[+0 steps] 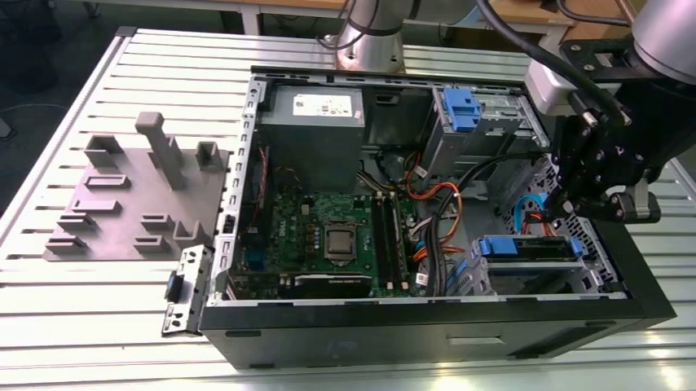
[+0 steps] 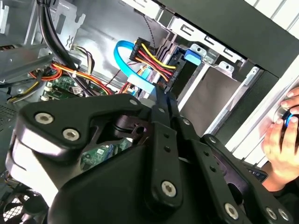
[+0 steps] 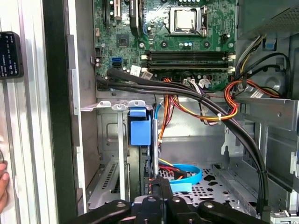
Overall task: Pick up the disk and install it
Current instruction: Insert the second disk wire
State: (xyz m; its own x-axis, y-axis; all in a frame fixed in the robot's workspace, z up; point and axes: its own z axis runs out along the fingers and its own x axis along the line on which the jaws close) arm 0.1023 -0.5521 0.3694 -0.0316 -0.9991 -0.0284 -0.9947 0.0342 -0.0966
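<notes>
The disk (image 1: pixel 527 248), with its blue carrier frame, sits in the lower drive bay of the open computer case (image 1: pixel 435 322) at the exterior view's right. In the first wrist view the disk (image 3: pixel 140 133) stands edge-on in its slot, blue tab up. In the second wrist view its blue tab (image 2: pixel 191 56) sits beside the red-yellow-black power plug. My black gripper (image 1: pixel 566 210) hangs just above that bay. Its fingers are pressed together, gripper (image 2: pixel 161 98) shut, tips beside the disk's cable end, gripper (image 3: pixel 158 183) close to the disk's edge.
Orange, black and blue cables (image 3: pixel 205 112) cross the case next to the bay. A grey power supply box (image 1: pixel 315 122) and an upper bay with a blue clip (image 1: pixel 462 110) sit at the back. A grey fixture plate (image 1: pixel 130 204) lies outside. A person's hand (image 2: pixel 282 140) rests beside the case.
</notes>
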